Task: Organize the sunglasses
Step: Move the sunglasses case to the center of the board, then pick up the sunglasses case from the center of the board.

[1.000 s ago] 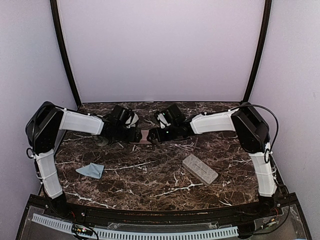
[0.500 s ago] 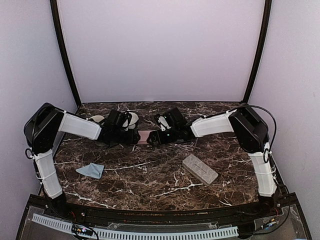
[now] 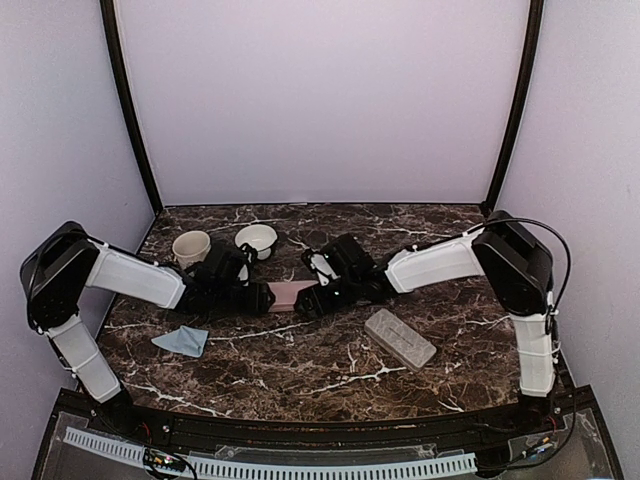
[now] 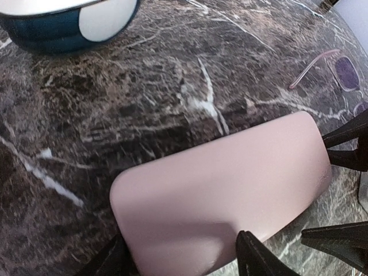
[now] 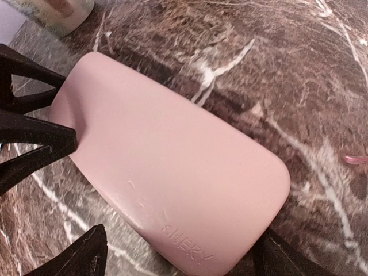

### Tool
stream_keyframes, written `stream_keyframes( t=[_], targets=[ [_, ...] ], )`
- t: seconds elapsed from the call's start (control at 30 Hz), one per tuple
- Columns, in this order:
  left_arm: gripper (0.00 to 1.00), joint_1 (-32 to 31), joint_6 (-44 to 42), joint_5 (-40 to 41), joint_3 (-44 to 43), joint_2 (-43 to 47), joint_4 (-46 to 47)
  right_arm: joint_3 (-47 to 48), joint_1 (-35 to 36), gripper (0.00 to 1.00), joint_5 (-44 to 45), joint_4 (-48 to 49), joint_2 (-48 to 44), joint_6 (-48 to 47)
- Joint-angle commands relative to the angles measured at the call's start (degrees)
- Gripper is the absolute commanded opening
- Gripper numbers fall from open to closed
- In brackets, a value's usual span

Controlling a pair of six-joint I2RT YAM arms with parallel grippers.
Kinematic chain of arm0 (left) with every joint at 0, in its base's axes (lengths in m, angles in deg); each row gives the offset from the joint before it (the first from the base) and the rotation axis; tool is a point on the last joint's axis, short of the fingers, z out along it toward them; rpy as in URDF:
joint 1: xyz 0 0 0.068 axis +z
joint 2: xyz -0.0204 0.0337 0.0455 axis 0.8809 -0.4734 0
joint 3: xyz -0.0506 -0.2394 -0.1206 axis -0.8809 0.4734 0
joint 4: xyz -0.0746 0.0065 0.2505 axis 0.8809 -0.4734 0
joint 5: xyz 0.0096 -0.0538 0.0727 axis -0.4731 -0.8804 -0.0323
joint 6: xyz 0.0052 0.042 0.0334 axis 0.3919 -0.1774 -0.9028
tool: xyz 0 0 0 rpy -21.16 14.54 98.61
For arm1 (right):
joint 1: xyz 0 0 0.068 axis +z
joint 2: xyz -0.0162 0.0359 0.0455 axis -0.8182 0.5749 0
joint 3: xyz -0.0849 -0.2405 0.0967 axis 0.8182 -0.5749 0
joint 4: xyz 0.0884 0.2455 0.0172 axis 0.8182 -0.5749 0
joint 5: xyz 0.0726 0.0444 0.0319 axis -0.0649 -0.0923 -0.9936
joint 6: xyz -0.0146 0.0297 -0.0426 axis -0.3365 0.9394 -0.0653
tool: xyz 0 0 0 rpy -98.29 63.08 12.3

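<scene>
Beyond the pink case (image 4: pixel 224 184), near the upper right corner of the left wrist view, the red-framed sunglasses (image 4: pixel 347 70) lie flat on the marble table (image 4: pixel 144 103). They sit apart from the case, and neither arm touches them. One thin temple stretches out across the stone and a dark lens shows beside it; the rest runs out of frame. No second pair shows in any view.

Both arms are at the case instead. The left gripper (image 4: pixel 183 253) has a finger on either side of one end, close against the edges, but whether the jaws actually pinch it cannot be told. The right gripper (image 5: pixel 184 244) straddles the opposite end with its jaws spread, and a strip of table shows between one finger and the case.

The sunglasses are probably very light, so weight should be no trouble. Their slender frame likely flexes and could bend under a hard squeeze, and the lenses would scratch or smear if pinched. Lying so low on polished stone, they may skate away from a finger that pushes sideways. The safest hold looks to be across the bridge or the top rim of the front, with a gentle closing. A grip on the loose temple would probably let the pair swing at its hinge.
</scene>
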State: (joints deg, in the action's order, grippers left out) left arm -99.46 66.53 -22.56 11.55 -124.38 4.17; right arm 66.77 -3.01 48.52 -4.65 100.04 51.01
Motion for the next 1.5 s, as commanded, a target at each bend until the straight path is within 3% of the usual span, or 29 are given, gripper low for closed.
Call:
stream_keyframes(
  t=[0.0,0.43,0.57,0.83,1.03,1.47],
  targets=[
    [0.64,-5.5,2.5,-2.8,5.0,4.6,-1.1,-5.8,5.7,0.87,-2.7,5.7,-7.3,-1.0],
    [0.61,-17.7,9.6,-1.0,17.0,22.9,-9.9,-26.4,11.2,0.86,-0.5,4.6,-26.4,2.2],
    [0.70,-18.0,4.9,0.0,14.0,24.6,-14.3,-27.6,11.1,0.87,3.0,-0.3,-30.7,1.6],
    [0.89,-18.3,-12.9,0.0,8.1,19.2,-11.2,-28.4,10.8,0.89,7.9,-5.6,-34.6,0.4],
    [0.92,-18.3,-24.7,-3.9,1.8,12.0,-12.2,-29.6,10.4,0.89,8.4,-5.5,-35.6,0.5],
    [0.93,-17.6,-38.2,-8.3,-3.6,3.5,-14.2,-32.3,10.0,0.89,6.8,-2.6,-35.6,1.3]
  ],
)
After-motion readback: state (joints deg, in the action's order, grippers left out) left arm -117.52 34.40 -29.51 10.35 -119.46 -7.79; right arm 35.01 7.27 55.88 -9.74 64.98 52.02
